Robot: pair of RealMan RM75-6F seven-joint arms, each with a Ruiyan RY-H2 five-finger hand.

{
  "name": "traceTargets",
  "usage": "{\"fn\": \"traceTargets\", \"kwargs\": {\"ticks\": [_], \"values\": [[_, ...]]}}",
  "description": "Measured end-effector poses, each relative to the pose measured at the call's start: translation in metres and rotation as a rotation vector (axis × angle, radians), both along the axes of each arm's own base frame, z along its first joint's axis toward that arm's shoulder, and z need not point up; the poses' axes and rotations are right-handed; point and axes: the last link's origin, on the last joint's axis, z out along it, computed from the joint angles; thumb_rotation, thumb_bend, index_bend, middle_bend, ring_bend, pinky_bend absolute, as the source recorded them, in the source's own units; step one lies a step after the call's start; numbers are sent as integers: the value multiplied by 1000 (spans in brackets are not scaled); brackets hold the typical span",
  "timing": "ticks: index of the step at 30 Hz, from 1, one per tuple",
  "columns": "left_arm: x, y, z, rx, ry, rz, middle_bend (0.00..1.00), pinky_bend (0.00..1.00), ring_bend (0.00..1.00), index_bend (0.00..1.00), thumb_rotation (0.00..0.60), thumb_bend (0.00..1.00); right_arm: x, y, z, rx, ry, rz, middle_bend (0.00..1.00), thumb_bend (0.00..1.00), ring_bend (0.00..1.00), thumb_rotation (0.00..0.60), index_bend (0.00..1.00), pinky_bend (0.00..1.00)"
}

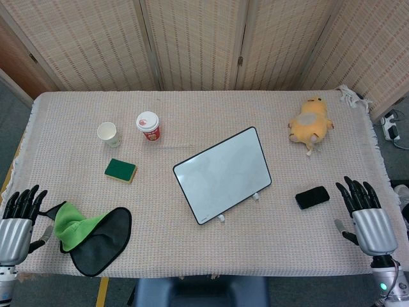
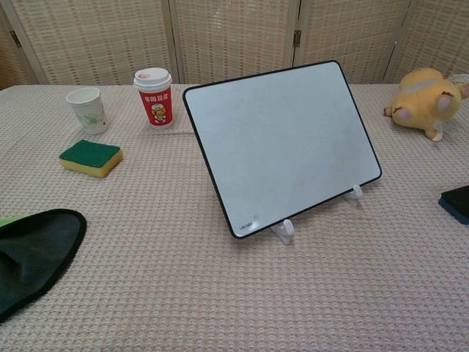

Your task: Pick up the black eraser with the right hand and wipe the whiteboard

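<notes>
A black eraser (image 1: 312,197) lies flat on the table right of the whiteboard; only its corner (image 2: 457,203) shows at the right edge of the chest view. The whiteboard (image 1: 222,174) leans back on two white feet at the table's middle, and its face (image 2: 282,143) looks blank. My right hand (image 1: 366,217) rests at the table's right front edge, fingers spread, holding nothing, a short way right of the eraser. My left hand (image 1: 18,216) sits at the left front edge, fingers spread and empty. Neither hand appears in the chest view.
A green and yellow sponge (image 1: 121,170), a white paper cup (image 1: 109,133) and a red lidded cup (image 1: 148,126) stand left of the board. A green cap with a wide black brim (image 1: 103,242) lies front left. A yellow plush toy (image 1: 310,124) sits back right.
</notes>
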Motion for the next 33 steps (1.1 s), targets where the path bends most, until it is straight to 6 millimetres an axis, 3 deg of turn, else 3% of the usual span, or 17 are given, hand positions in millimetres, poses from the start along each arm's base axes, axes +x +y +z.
{"fn": "traceTargets", "kwargs": {"ticks": [6, 12, 19, 23, 33], "values": [[2, 0, -3, -11, 3, 2, 0, 0, 0, 0, 600, 351, -3, -4, -1, 5, 8, -20, 0, 340, 0, 600, 0, 0], [3, 4, -4, -9, -11, -1, 0, 0, 0, 0, 600, 351, -11, -22, -1, 46, 43, -45, 0, 340, 0, 600, 10, 0], [-3, 10, -3, -16, -16, 31, 0, 0, 0, 0, 600, 352, -12, -53, 7, 103, 210, -36, 0, 340, 0, 600, 266, 0], [-5, 12, -2, -11, -32, 45, 0, 0, 0, 0, 600, 352, -12, -70, 3, 163, 289, -33, 0, 340, 0, 600, 351, 0], [-10, 18, -3, -27, -29, 74, 0, 0, 0, 0, 600, 352, -27, -93, -19, 252, 406, -79, 0, 341, 0, 600, 300, 0]]}}
